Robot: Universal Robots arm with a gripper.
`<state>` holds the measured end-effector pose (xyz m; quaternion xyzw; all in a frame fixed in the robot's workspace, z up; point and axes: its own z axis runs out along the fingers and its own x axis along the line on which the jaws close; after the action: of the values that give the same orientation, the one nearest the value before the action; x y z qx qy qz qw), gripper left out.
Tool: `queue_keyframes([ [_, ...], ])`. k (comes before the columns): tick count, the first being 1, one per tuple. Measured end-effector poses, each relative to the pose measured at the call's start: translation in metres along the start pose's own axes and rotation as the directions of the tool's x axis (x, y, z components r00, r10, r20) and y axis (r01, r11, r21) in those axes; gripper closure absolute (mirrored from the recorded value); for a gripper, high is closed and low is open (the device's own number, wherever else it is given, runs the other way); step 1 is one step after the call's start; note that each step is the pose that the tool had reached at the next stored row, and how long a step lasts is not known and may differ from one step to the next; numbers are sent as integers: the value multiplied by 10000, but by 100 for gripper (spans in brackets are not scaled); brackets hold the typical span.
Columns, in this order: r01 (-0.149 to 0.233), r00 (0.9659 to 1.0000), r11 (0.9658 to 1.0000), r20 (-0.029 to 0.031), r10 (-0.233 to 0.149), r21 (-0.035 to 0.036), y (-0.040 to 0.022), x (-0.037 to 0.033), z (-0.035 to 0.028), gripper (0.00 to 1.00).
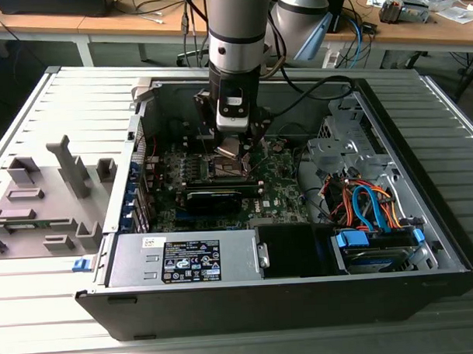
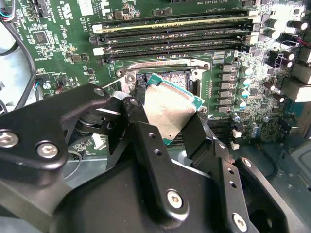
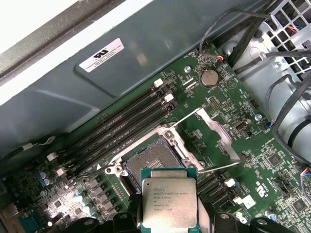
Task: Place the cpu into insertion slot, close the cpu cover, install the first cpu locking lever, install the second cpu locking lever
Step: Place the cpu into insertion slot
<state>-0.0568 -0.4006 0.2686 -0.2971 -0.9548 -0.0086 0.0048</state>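
My gripper (image 1: 232, 143) hangs inside the open computer case, shut on the cpu (image 3: 168, 199), a flat silver-topped square with a green edge. Its black fingers (image 2: 142, 124) clamp two opposite sides of the chip, which is tilted in the second wrist view. The cpu (image 2: 170, 108) hovers just above and slightly to one side of the insertion slot (image 3: 149, 160), whose dark pin field lies bare inside its silvery rim. The cpu cover (image 3: 217, 134) stands swung open beside the slot, and two thin wire levers (image 3: 187, 118) stick out loose from it.
Long black memory slots (image 3: 121, 124) run beside the socket. In the exterior view, a grey power supply (image 1: 189, 256) lies at the case front, coloured cables and a drive bay (image 1: 374, 211) on the right, and a grey fixture (image 1: 47, 191) on the left.
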Motion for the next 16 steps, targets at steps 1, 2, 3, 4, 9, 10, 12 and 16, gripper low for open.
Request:
queue_keyframes([
  [1, -25, 10000, 10000, 0, 25, -1, 0, 0, 0, 46],
  [2, -46, 10000, 10000, 0, 46, -1, 0, 0, 0, 46],
  [3, -68, 10000, 10000, 1, 68, -2, 0, 0, 1, 46],
  [4, -87, 10000, 10000, 1, 87, -1, 0, 0, 1, 46],
  [9, -228, 9997, 9997, 2, 228, -4, 0, 0, 2, 46],
  [10, -246, 9997, 9997, 3, 246, -4, 0, 0, 2, 46],
  [12, -290, 9996, 9996, 4, 290, -4, 0, 0, 3, 46],
  [16, -380, 9993, 9993, 5, 380, -6, 0, 0, 4, 46],
])
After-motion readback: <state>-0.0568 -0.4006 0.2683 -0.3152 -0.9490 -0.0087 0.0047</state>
